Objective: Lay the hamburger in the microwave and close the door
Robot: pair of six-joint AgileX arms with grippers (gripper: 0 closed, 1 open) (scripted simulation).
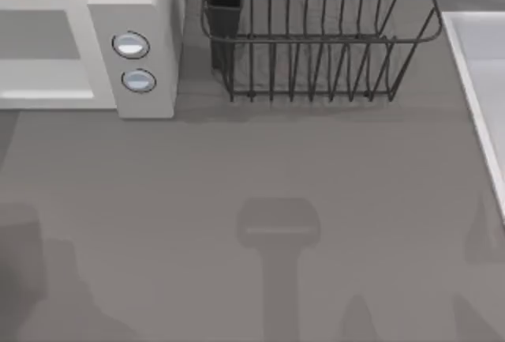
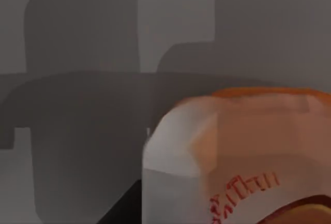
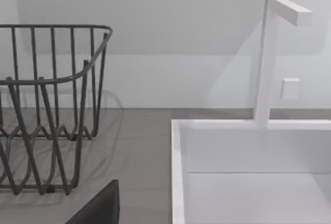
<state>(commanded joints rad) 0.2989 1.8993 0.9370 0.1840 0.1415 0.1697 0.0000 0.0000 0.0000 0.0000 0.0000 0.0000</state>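
While microwave [image 1: 146,10] sits top-left beside dish rack [image 1: 316,34], table [image 1: 252,168] centre lies bare; finger state can't tell.

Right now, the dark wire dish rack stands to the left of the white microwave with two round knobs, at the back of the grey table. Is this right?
Not quite. In the top view the dark wire dish rack stands to the right of the white microwave, at the back of the grey table.
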